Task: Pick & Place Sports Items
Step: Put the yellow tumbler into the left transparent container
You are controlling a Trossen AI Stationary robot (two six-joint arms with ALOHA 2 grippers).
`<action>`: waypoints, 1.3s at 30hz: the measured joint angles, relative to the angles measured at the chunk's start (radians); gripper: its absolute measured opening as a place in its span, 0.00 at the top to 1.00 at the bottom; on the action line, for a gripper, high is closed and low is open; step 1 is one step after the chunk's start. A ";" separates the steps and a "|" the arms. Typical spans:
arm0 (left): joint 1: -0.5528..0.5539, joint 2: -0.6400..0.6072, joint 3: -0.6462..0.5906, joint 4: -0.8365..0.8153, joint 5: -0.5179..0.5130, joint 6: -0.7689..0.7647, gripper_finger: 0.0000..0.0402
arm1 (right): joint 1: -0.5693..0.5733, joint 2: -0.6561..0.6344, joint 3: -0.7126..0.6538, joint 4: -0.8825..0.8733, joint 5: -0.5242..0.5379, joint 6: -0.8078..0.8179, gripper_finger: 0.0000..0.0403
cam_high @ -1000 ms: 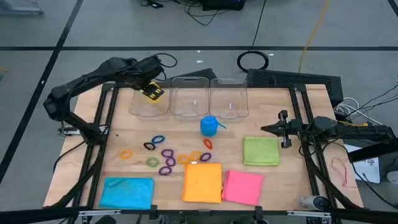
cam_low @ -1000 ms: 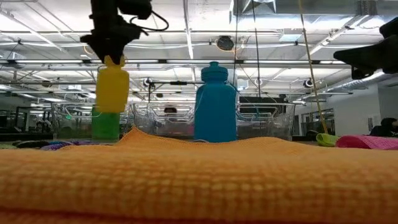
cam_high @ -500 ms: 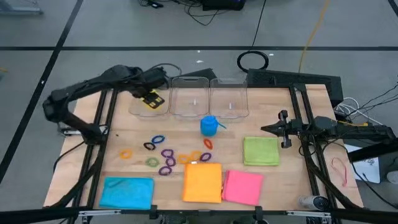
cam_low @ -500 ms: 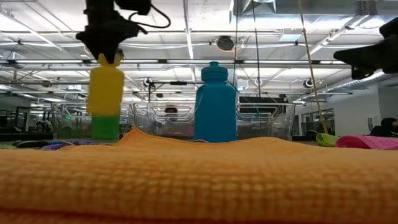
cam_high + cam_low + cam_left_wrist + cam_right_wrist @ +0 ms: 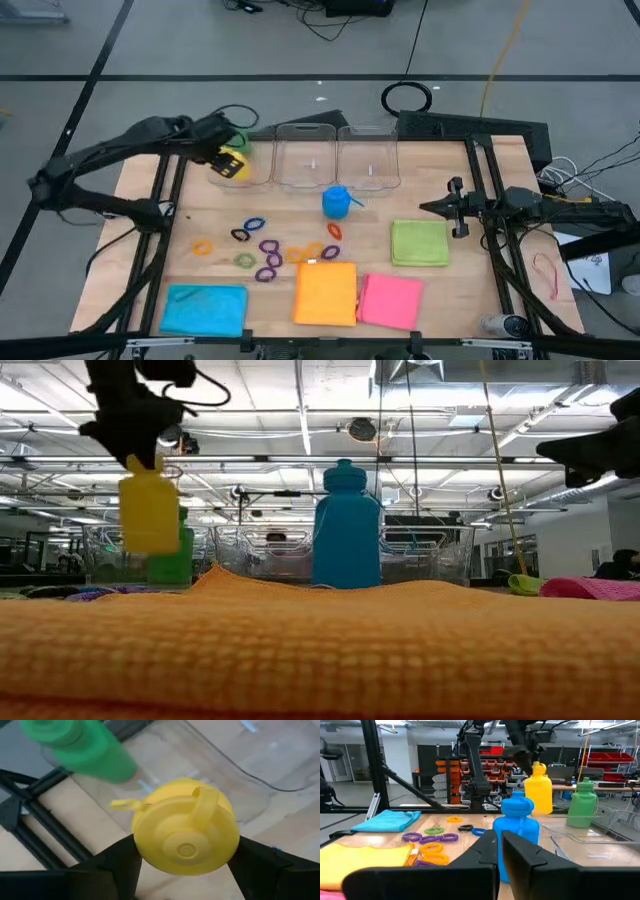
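The left tool (image 5: 222, 155) carried the yellow bottle (image 5: 233, 163) leftward.

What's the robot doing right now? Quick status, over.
Left gripper holds yellow bottle in air above leftmost bin. Right gripper shut, idle at right. Green bottle already in that bin.

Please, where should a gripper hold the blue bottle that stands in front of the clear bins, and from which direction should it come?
Probably from above, at the narrow cap and neck of the blue bottle. It stands upright and alone on the table, so the top is free, and the cap is narrower than the round body.
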 joint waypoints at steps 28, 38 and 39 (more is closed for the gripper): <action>0.181 0.057 -0.074 0.304 0.193 0.146 0.49 | 0.000 0.000 0.000 0.000 0.000 0.000 1.00; 0.181 0.093 -0.004 0.244 0.195 0.173 0.49 | 0.000 0.000 0.000 0.000 0.000 0.000 1.00; 0.181 0.104 0.000 0.229 0.192 0.174 0.49 | 0.000 0.000 0.000 0.000 0.000 0.000 1.00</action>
